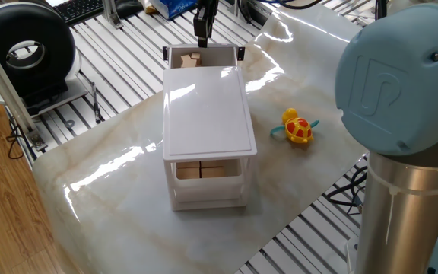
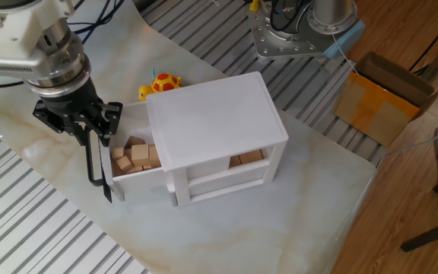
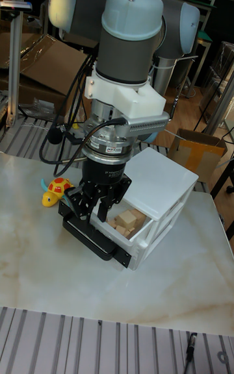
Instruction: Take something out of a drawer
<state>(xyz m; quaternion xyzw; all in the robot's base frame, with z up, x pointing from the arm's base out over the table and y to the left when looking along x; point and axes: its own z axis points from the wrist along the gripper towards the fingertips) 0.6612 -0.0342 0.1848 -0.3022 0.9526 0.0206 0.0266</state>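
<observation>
The top drawer (image 2: 139,176) of the white cabinet (image 2: 215,114) stands pulled out, with several pale wooden cubes (image 2: 134,154) lying loose inside. My gripper (image 2: 99,176) hangs at the drawer's front end, its black fingers (image 2: 94,164) pointing down beside the front wall. It looks open and holds nothing. In the tall fixed view the gripper (image 3: 91,215) sits just left of the cubes (image 3: 127,219), above the drawer's black-cornered front. From the far side, the gripper (image 1: 202,32) hovers over the drawer (image 1: 219,52), and a cube (image 1: 190,59) shows in it.
A yellow-and-red toy (image 1: 297,127) lies on the marble top beside the cabinet. More wooden blocks (image 1: 204,172) show in a lower drawer. A cardboard box (image 2: 386,95) sits off the table, and the arm's base (image 1: 401,114) fills one corner.
</observation>
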